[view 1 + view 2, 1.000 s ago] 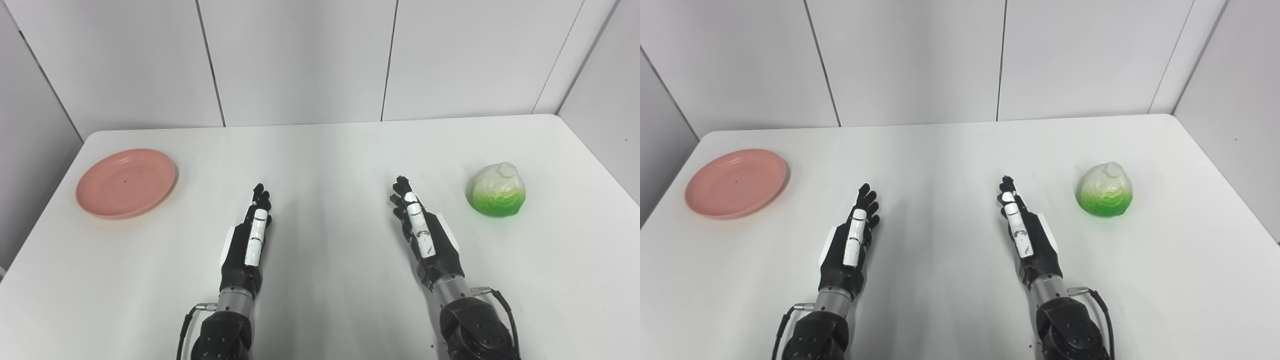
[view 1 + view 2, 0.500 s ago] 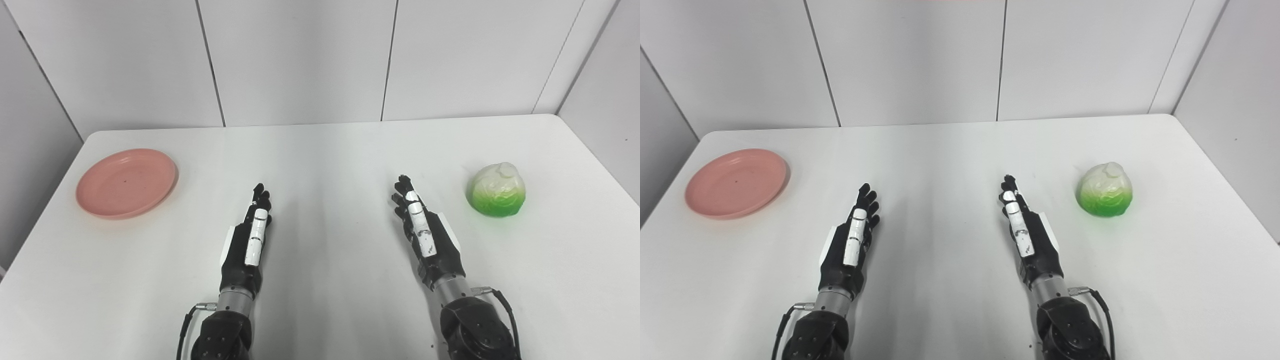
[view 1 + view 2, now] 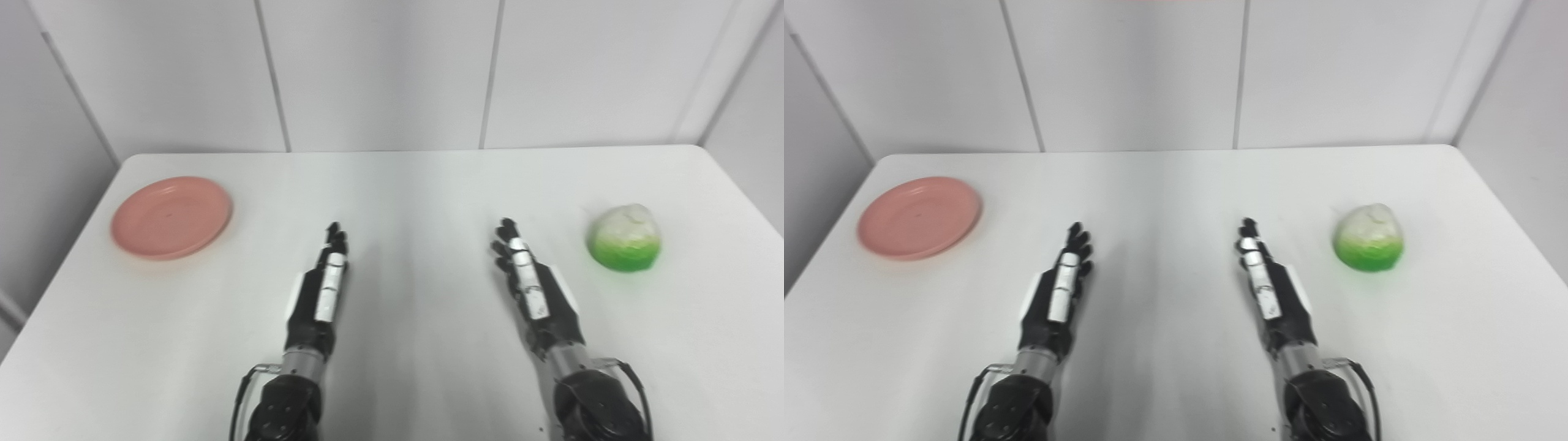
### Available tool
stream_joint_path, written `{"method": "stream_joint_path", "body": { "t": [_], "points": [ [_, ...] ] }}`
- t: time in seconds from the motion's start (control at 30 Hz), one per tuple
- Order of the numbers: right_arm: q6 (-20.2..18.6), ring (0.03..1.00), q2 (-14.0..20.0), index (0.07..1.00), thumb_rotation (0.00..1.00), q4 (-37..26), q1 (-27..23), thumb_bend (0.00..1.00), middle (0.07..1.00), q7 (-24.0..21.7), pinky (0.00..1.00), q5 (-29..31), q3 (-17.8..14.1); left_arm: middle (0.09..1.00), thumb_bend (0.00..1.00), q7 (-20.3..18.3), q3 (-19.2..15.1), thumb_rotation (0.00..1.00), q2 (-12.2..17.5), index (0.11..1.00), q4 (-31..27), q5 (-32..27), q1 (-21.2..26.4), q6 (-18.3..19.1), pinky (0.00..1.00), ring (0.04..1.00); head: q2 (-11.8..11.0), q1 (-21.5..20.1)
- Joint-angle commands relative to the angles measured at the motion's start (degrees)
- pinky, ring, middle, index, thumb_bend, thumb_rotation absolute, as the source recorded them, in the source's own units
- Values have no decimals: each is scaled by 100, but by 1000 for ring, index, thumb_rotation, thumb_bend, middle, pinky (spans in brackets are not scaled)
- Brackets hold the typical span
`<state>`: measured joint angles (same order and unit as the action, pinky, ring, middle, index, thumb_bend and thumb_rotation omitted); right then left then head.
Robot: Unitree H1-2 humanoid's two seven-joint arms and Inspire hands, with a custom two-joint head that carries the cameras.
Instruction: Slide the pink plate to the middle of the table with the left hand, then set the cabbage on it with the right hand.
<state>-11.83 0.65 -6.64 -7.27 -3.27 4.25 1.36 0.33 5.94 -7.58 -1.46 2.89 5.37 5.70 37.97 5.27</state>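
A pink plate (image 3: 171,217) lies flat near the table's left edge, with nothing on it. A green and white cabbage (image 3: 625,238) sits far to the right. My left hand (image 3: 323,286) rests low over the table near the front middle, fingers stretched forward, open, well right of the plate. My right hand (image 3: 530,285) lies the same way, open, a short gap left of the cabbage. Neither hand touches anything.
The white table (image 3: 404,184) ends at a pale panelled wall (image 3: 380,67) behind. Its left edge runs close to the plate, its right edge well clear of the cabbage.
The whole picture has shifted right and blurred a little, so the camera moved. Plate, cabbage and both hands keep their places on the table.
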Motion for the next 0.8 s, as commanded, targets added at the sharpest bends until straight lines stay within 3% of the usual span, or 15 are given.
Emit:
{"method": "stream_joint_path", "body": {
  "t": [0.0, 0.03, 0.23, 0.43, 0.6, 0.77],
  "points": [
    [268, 960, 47, 972, 937, -72, -97, 602, 969, -69, 990, 137, -89, 1000, 687, 131, 109, 1000, -164, 1000, -26, 140, 146, -236, 1000, 1000, -97, 242],
    [311, 961, 103, 972, 927, -40, -85, 597, 970, -122, 992, 164, -108, 1000, 685, 192, 134, 1000, -205, 1000, 81, 197, 169, -378, 1000, 1000, -179, 446],
    [635, 972, 405, 990, 959, 267, -53, 664, 985, -443, 1000, 279, -141, 1000, 660, 514, 114, 1000, -325, 1000, 588, 426, 370, -984, 1000, 1000, -398, 704],
    [949, 958, 471, 983, 955, 567, -55, 687, 973, -477, 957, 232, -149, 1000, 607, 589, -278, 1000, -306, 1000, 732, -7, 681, -1158, 1000, 1000, -567, 783],
    [1092, 967, 490, 989, 959, 694, -65, 679, 980, -500, 963, 240, -166, 996, 699, 724, -575, 1000, -202, 983, 808, -40, 970, -976, 1000, 1000, -627, 795],
    [1119, 967, 511, 987, 957, 732, -64, 684, 979, -535, 964, 284, -183, 968, 724, 882, -939, 1000, -76, 974, 932, -160, 1327, -1182, 1000, 988, -639, 823]
  ]
}}
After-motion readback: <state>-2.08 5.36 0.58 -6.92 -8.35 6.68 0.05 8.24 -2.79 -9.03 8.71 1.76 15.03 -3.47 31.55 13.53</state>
